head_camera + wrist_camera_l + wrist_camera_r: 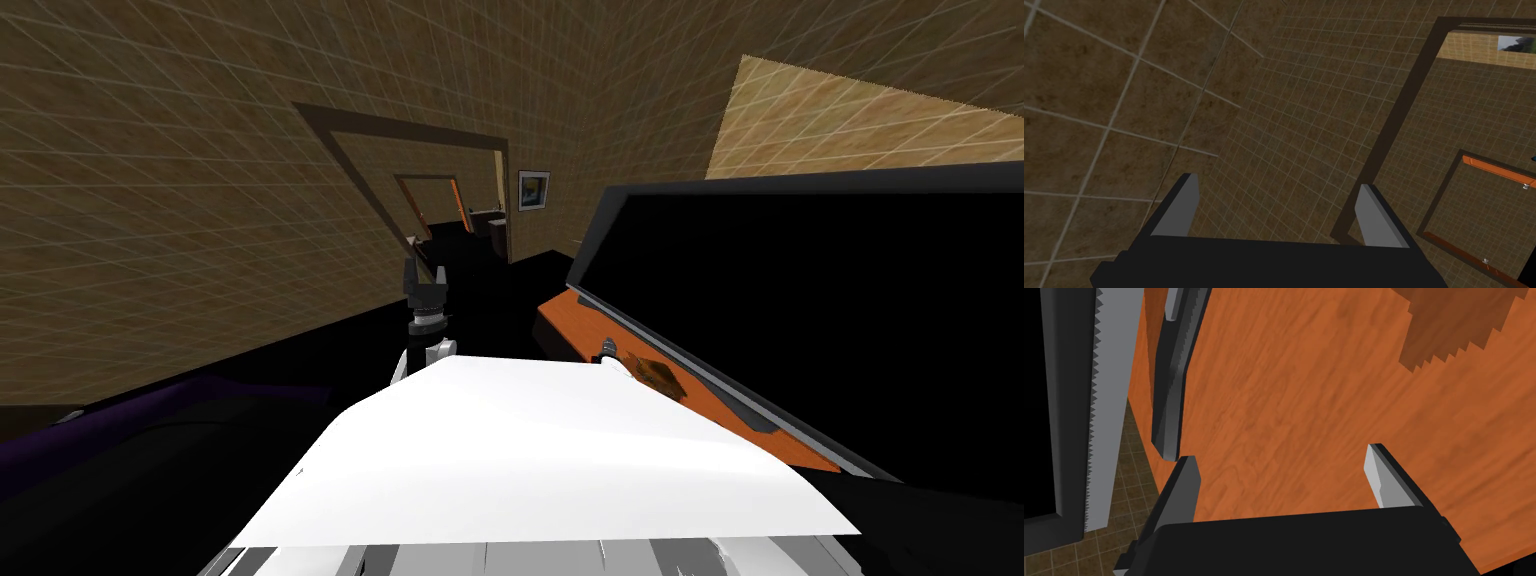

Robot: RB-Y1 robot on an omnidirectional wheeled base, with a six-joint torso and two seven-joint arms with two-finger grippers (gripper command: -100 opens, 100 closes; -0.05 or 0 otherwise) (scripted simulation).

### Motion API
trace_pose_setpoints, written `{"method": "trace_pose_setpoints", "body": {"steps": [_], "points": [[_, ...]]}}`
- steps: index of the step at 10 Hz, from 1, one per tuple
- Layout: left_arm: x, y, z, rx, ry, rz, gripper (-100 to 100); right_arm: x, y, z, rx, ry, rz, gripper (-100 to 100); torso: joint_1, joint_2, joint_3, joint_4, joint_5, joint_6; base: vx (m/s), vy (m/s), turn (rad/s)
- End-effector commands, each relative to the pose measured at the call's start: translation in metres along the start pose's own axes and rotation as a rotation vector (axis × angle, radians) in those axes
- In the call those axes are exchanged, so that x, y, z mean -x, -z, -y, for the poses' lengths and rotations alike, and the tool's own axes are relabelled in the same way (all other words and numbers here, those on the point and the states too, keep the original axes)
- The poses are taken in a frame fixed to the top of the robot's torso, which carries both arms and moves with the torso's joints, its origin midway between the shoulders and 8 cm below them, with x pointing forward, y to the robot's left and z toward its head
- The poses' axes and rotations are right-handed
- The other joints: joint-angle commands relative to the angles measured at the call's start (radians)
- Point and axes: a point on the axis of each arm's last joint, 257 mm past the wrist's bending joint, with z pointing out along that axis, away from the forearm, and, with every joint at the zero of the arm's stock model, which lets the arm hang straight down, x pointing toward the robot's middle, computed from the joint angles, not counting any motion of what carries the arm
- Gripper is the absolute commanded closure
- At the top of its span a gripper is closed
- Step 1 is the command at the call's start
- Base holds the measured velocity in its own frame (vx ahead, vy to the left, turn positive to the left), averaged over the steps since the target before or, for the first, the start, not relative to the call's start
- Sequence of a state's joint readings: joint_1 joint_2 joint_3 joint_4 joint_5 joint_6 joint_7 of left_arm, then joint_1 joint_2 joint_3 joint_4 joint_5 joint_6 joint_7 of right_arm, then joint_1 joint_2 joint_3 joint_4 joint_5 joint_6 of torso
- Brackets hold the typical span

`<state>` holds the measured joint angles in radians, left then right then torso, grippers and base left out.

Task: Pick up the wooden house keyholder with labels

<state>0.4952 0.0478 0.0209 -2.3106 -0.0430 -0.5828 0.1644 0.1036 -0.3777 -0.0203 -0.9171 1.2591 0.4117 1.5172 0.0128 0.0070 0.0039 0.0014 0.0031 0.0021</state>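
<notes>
**Ann:** What's the big black slab?

**Bo:** A television (820, 300) on a long orange wooden cabinet (1299, 413). One of its dark grey feet (1171, 388) sits just beside the robot's right gripper (1281, 455).

**Ann:** And the keyholder?

**Bo:** I can't make it out; that brown patch with the stepped edge is only a shadow. The shadow lies on the cabinet top, ahead of the right gripper and off to one side, not between the blades.

**Ann:** So it hasn't got hold of it?

**Bo:** No. Those blades are spread wide over bare wood, gripping nothing. I'd call this the approach.

**Ann:** The other arm?

**Bo:** The left gripper (425, 285) is raised well apart from the cabinet, blades parted and empty.

**Ann:** What's next?

**Bo:** My guess is the right hand must move until the keyholder sits between the blades, then lower and close.
</notes>
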Motion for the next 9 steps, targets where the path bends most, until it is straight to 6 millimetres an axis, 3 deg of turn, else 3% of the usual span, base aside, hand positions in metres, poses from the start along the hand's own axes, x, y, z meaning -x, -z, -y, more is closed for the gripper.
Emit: {"method": "trace_pose_setpoints", "body": {"steps": [1,4,5,7,9], "points": [[0.0,0.0,0.0,0.0,0.0,0.0,0,0.009,-0.002,0.019,-0.019,-0.032,-0.019,-100,0.0,0.0,0.0,0.0,0.0,0.0,-0.092,0.251,0.126],[0.0,0.0,0.0,0.0,0.0,0.0,0,0.022,-0.001,0.041,-0.045,-0.058,-0.034,-100,-0.001,-0.002,-0.001,0.0,0.0,0.0,-0.03,0.176,0.099],[0.0,0.0,0.0,0.0,0.0,0.0,0,0.016,0.0,0.026,-0.032,-0.025,-0.003,-100,-0.002,-0.002,-0.001,0.0,0.0,0.0,0.002,0.081,-0.02],[0.0,0.0,0.0,0.0,-0.001,0.0,0,0.008,0.0,0.011,-0.013,-0.005,0.008,-100,-0.015,-0.004,-0.002,-0.001,-0.002,0.001,0.023,-0.074,-0.095],[0.0,0.0,0.0,0.0,-0.001,0.0,0,-0.01,0.001,-0.016,0.024,0.034,0.023,-100,-0.027,-0.005,-0.003,-0.001,-0.005,0.002,0.042,-0.209,-0.155]]}}
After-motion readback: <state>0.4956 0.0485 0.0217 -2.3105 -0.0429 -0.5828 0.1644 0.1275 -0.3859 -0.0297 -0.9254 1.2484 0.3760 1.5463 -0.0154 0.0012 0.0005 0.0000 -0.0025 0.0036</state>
